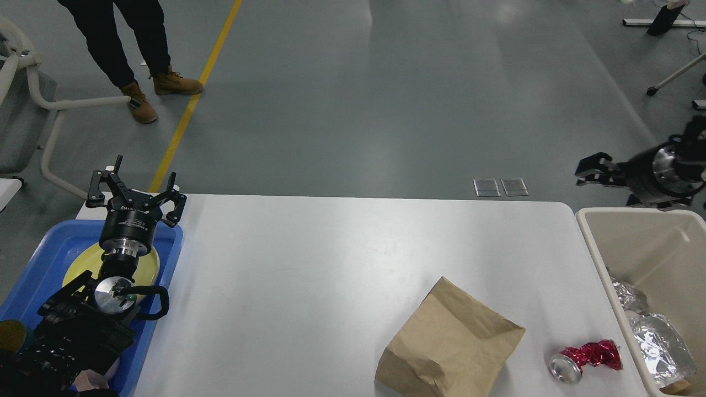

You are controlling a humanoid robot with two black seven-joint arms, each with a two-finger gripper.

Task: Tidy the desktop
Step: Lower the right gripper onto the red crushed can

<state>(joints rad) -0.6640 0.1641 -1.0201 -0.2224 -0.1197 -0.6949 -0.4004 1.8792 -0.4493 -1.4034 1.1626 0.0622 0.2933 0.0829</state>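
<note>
The white desktop (331, 259) holds a crumpled brown paper bag (449, 347) at the front right. A crushed red can (584, 358) lies to the right of the bag, near the table's right edge. My left gripper (135, 190) is open and empty, with its fingers spread over the far end of the blue tray (27, 270). My right gripper (593, 168) comes in from the right and hovers above the far rim of the beige bin (586, 234). It is small and dark, so its fingers are hard to tell apart.
The blue tray holds a yellow plate (80, 264), partly hidden by my left arm. The beige bin holds crumpled foil (659, 342). A person's legs (127, 49) and a chair (33, 82) stand beyond the table at the back left.
</note>
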